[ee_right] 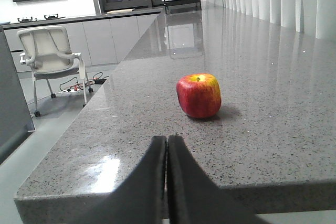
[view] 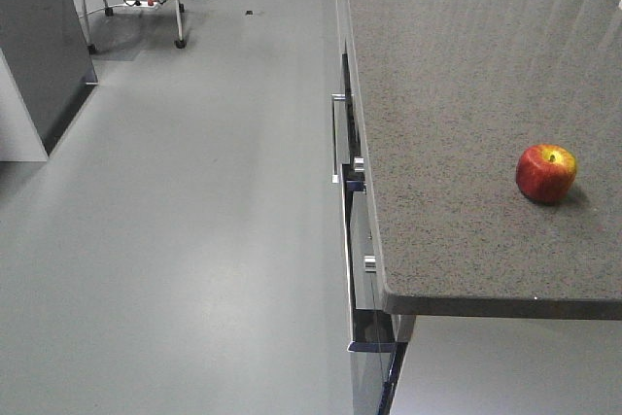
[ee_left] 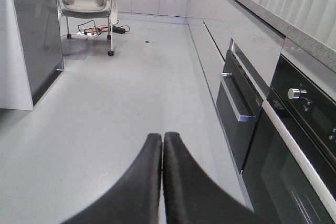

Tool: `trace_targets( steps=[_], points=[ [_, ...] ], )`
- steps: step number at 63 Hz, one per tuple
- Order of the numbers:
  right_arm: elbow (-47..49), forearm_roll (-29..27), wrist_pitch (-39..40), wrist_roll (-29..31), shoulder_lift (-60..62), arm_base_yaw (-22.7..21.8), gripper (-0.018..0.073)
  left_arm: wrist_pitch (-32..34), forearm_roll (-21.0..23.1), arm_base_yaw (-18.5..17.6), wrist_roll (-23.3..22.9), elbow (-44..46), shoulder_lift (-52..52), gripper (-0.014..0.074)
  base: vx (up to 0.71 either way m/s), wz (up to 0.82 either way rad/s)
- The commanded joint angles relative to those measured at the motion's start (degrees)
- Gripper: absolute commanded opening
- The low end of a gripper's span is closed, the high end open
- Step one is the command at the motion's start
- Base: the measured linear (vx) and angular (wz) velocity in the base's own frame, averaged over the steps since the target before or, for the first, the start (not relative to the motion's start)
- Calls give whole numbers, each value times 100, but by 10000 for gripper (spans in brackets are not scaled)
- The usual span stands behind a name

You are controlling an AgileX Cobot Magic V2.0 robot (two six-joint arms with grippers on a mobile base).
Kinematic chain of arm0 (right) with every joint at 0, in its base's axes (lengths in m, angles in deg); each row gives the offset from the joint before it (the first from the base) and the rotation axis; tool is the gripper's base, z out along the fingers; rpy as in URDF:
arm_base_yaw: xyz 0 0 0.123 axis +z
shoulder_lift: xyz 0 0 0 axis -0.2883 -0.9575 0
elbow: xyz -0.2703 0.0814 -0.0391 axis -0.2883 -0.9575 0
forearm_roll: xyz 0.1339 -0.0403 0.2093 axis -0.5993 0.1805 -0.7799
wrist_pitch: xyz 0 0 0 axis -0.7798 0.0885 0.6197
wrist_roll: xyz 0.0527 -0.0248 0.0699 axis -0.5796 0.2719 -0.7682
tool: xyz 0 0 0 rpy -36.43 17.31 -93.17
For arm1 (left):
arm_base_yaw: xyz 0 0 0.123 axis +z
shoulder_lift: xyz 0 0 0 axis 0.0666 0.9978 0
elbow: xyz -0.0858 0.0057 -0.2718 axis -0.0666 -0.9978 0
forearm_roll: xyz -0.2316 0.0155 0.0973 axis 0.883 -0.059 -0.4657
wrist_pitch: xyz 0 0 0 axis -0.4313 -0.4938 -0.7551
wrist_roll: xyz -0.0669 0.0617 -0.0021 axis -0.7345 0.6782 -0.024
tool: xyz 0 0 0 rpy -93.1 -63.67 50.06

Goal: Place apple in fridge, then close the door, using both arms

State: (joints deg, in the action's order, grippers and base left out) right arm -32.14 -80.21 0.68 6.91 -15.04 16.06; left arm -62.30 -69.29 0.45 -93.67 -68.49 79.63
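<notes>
The apple (ee_right: 199, 95) sits stem up on the bench (view: 457, 94), close to its near edge and toward the right, untouched. The right gripper (ee_right: 167, 140) hangs just short of that edge, fingers pressed together and empty. The left gripper (ee_left: 162, 136), likewise pressed together and empty, points along the floor (ee_left: 121, 103) on the left. The pickup looks not yet begun. The right gripper should spread wide first, come in level around the apple's widest part, then close gently so it cannot roll.
</notes>
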Motion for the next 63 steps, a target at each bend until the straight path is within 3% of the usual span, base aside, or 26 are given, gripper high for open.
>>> trace_targets(
  steps=[1, 10, 23, 31, 40, 52, 59, 63],
  points=[
    [-89, 63, 436, 16, 103, -40, -6, 429, -11, 8, -17, -121, -36, -6, 0, 0],
    [-89, 15, 472, 11, 103, -40, -6, 429, -11, 8, -17, -121, -36, -6, 0, 0],
    [-77, -1189, 883, -453, 103, -40, -6, 429, -11, 8, -17, -121, -36, -6, 0, 0],
    [151, -1456, 748, -438, 91, -40, -6, 429, -11, 8, -17, -121, -36, -6, 0, 0],
    [1201, -1365, -268, -183, -225, -40, -6, 429, -11, 8, -17, -121, -36, -6, 0, 0],
    [2952, -1185, -1625, 835, -1362, -40, 11, 429, -11, 8, -17, -121, -36, -6, 0, 0],
    [3861, -1185, -1977, 1187, -2124, -40, 92, 429, -11, 8, -17, -121, -36, -6, 0, 0],
    [4298, -1185, -2075, 1258, -2527, -40, 195, 429, -11, 8, -17, -121, -36, -6, 0, 0]
  ],
)
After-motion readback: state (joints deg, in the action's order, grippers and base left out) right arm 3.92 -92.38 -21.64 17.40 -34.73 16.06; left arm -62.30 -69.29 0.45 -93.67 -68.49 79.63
